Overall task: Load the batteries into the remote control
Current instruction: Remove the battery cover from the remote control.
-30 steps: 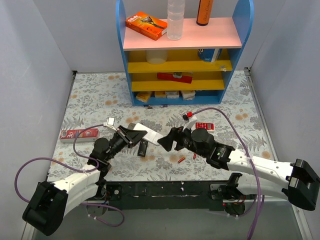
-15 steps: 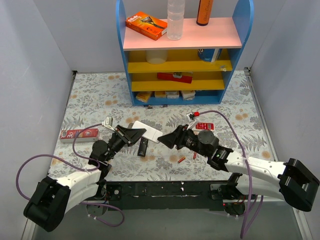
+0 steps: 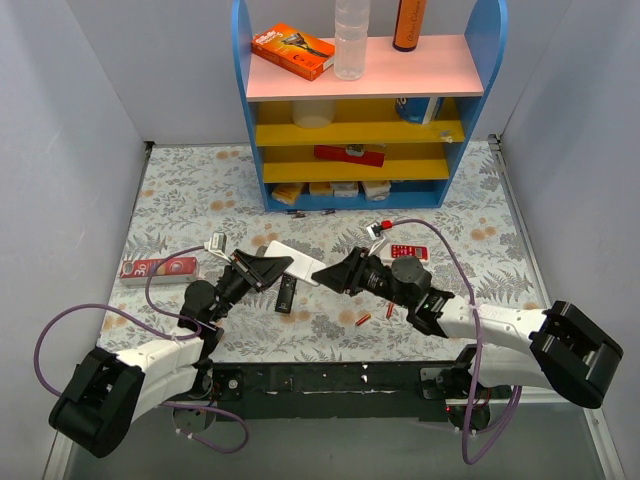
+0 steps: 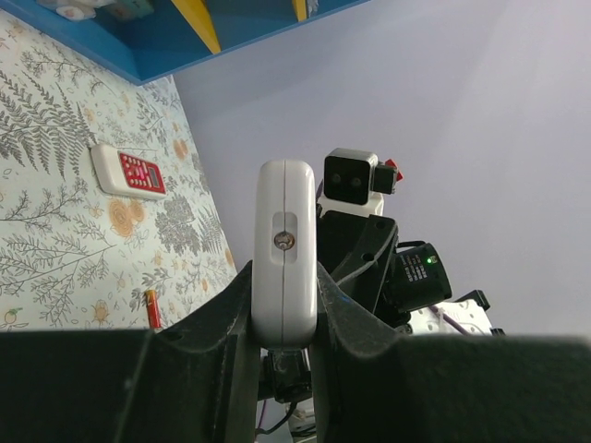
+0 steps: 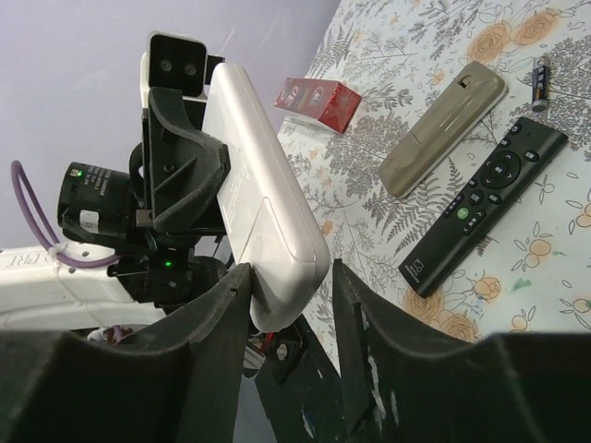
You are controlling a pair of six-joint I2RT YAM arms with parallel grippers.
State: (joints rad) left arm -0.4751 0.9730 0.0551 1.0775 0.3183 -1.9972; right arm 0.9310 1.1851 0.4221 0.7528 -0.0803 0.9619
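Observation:
The white remote control (image 3: 296,262) is held off the table, edge-on in the left wrist view (image 4: 284,245). My left gripper (image 3: 262,269) is shut on its left end, both fingers (image 4: 226,323) pressed to its sides. My right gripper (image 3: 333,274) straddles the remote's other end (image 5: 263,198): one finger (image 5: 217,318) touches it, and a gap shows at the other finger, so the jaws stand open. Two red-orange batteries (image 3: 364,320) (image 3: 389,311) lie on the table below the right gripper, and one battery (image 4: 151,307) also shows in the left wrist view.
A black remote (image 3: 285,295) (image 5: 485,203) lies under the held remote, beside a slim grey remote (image 5: 443,129) and a dark battery (image 5: 540,81). A white remote with red buttons (image 3: 408,252) sits to the right. A red box (image 3: 158,268) lies at the left. The blue shelf unit (image 3: 365,110) stands behind.
My right gripper has slid left onto the remote's free end while its jaws narrowed around it. The left gripper has kept its hold on the remote, with only a slight shift.

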